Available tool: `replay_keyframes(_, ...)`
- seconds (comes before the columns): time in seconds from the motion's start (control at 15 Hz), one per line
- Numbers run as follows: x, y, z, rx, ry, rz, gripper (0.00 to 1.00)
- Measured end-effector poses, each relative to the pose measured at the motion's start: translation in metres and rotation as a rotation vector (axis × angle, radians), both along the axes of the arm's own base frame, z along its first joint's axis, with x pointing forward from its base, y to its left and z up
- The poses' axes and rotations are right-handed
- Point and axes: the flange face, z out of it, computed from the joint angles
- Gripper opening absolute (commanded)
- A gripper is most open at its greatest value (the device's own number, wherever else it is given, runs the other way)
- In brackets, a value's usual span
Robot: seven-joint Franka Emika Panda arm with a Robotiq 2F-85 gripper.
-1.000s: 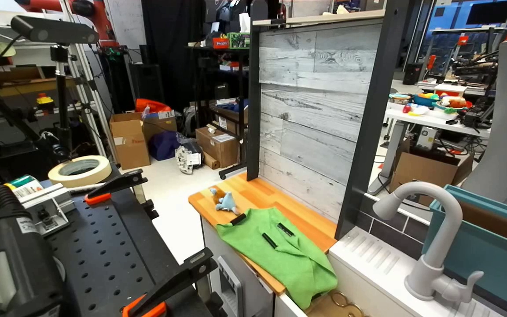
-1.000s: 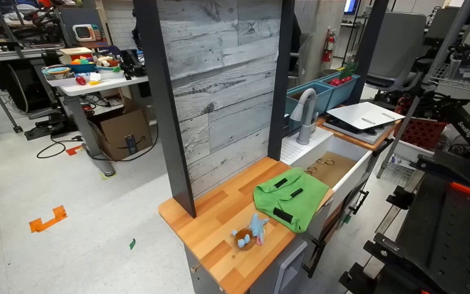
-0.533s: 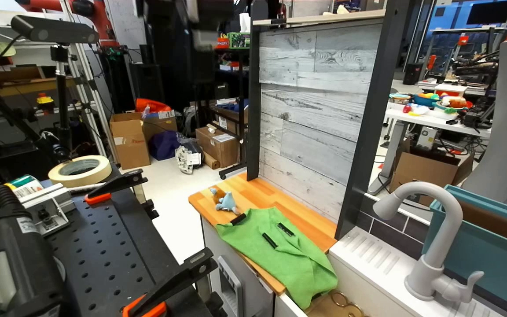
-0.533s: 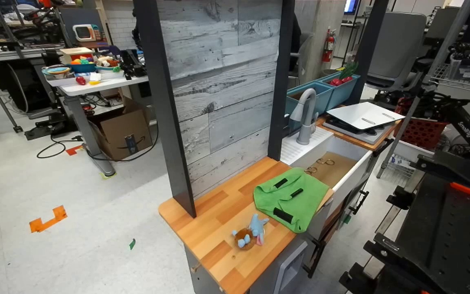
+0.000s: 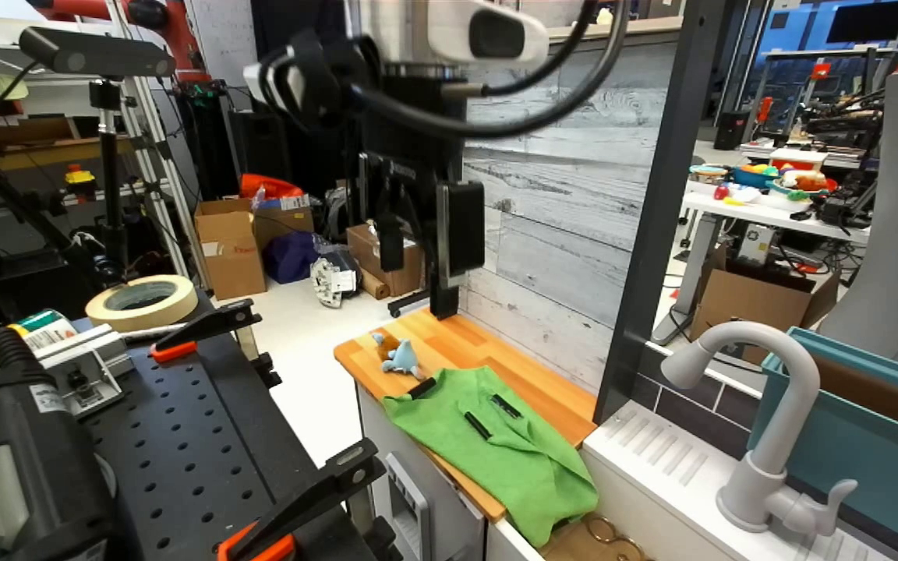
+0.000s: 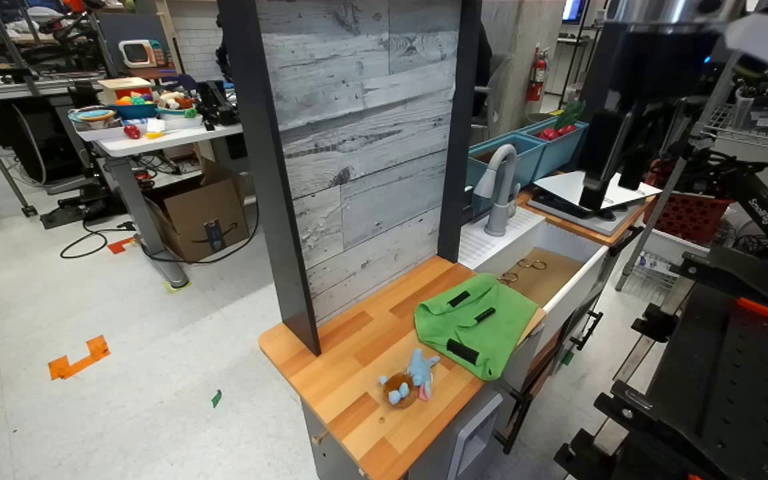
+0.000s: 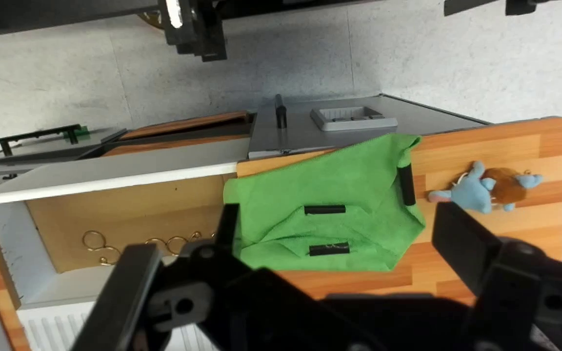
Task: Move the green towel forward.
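Note:
The green towel [image 5: 488,460] lies spread with folds on the wooden counter, with several black strips on it. One end hangs over the sink's edge. It also shows in an exterior view [image 6: 484,333] and in the wrist view [image 7: 330,185]. My black gripper [image 5: 418,273] is well above the counter, apart from the towel. It also shows, blurred, in an exterior view [image 6: 614,190]. In the wrist view my gripper [image 7: 337,214] has its fingers wide apart with nothing between them, and the towel lies below.
A blue and brown plush toy [image 7: 486,190] lies beside the towel on the counter [image 6: 357,360]. A sink [image 6: 574,290] with metal rings inside and a grey faucet [image 5: 776,421] adjoin it. A grey plank panel [image 5: 558,195] stands behind. A black perforated table [image 5: 184,436] carries clamps.
My arm and gripper have come into both exterior views from the top, moving down to above the counter. The towel, toy and other objects have not moved.

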Motion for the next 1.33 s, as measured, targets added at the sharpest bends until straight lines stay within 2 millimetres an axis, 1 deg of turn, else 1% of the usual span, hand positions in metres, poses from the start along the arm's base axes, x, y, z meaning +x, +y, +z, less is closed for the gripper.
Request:
replay_keyframes(0.4, 0.052, 0.023, -0.109, -0.020, 0.102, -0.023, 1.00)
replay_keyframes(0.53, 0.064, 0.026, -0.141, -0.028, 0.124, -0.038, 1.00)
replay_keyframes(0.73, 0.076, 0.027, -0.185, -0.033, 0.151, -0.052, 1.00)
replay_keyframes(0.87, 0.085, 0.029, -0.207, -0.031, 0.155, -0.056, 1.00)
replay_keyframes(1.0, 0.096, 0.029, -0.224, -0.027, 0.148, -0.066, 1.00)
replay_keyframes(1.33, 0.123, 0.028, -0.249, -0.021, 0.112, -0.101, 1.00)
